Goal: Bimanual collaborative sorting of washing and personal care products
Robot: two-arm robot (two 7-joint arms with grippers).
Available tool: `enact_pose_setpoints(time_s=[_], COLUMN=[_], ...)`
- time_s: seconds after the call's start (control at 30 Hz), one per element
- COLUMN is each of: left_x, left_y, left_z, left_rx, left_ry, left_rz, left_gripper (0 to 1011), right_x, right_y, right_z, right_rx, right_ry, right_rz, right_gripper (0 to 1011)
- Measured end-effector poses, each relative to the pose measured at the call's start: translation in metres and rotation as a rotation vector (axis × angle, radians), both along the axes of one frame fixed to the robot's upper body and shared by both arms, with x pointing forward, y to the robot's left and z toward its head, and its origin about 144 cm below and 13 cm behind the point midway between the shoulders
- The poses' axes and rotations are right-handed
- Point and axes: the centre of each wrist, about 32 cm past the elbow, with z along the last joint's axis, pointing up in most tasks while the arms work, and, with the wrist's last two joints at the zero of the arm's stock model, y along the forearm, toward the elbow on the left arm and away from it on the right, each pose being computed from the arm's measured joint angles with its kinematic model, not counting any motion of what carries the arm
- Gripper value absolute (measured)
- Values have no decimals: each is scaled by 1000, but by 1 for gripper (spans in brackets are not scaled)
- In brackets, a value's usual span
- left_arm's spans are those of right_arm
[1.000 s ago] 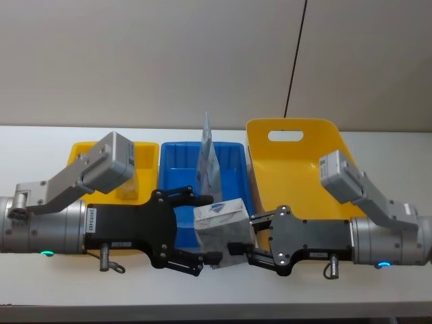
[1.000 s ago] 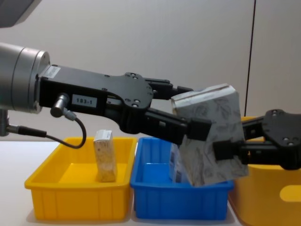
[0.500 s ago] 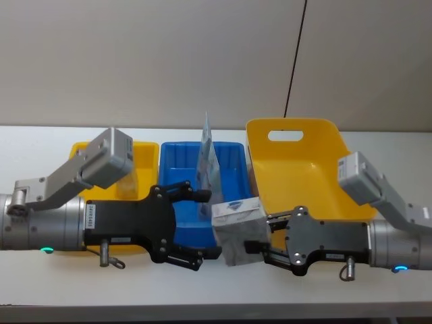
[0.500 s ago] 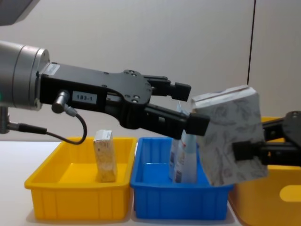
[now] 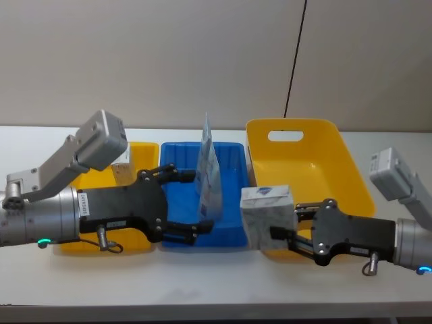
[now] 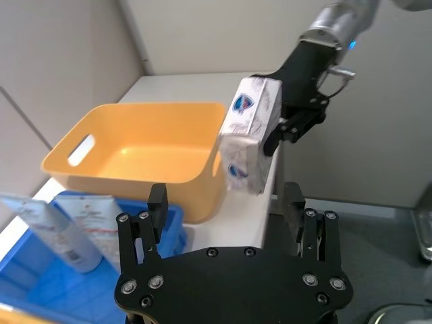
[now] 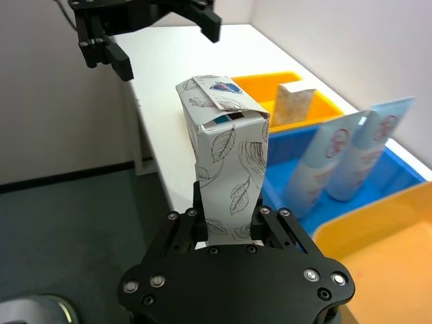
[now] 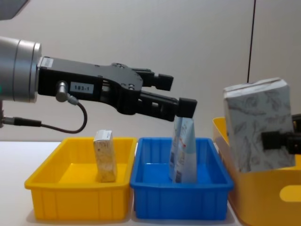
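Whitish leaf-printed pack (image 5: pixel 268 216) sits clamped in the right gripper (image 5: pixel 285 231) by the large yellow tray (image 5: pixel 297 165), while the left gripper (image 5: pixel 196 200) hangs spread and empty above the blue tray (image 5: pixel 177 159).

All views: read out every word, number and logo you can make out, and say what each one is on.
"183-1": white sticker on the left arm, chest view.
Second sticker on the same arm, head view: too small to read.
Blue emblem on the leaf-printed pack in the right gripper: blurred, unreadable.
Labels on the pouches in the blue tray: too small to read.
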Motion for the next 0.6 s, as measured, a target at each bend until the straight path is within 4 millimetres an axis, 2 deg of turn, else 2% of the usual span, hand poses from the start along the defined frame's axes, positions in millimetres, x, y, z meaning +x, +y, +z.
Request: enact_pose_setpoints(time_s=[0.37,0.6], left_x=[-9,-17], left_y=[2,1], left_z=[-4,-12], left_rx=[0,1], left_ry=[18,39], left_rz=[99,137], left_gripper=[1002,1002], right_x=[-10,-15], right_y=[-11,-11], right_z=[-2,-4], right_rx=[35,66], right_ry=[-47,-85], right_rz=[-151,-255], right_gripper=[292,292])
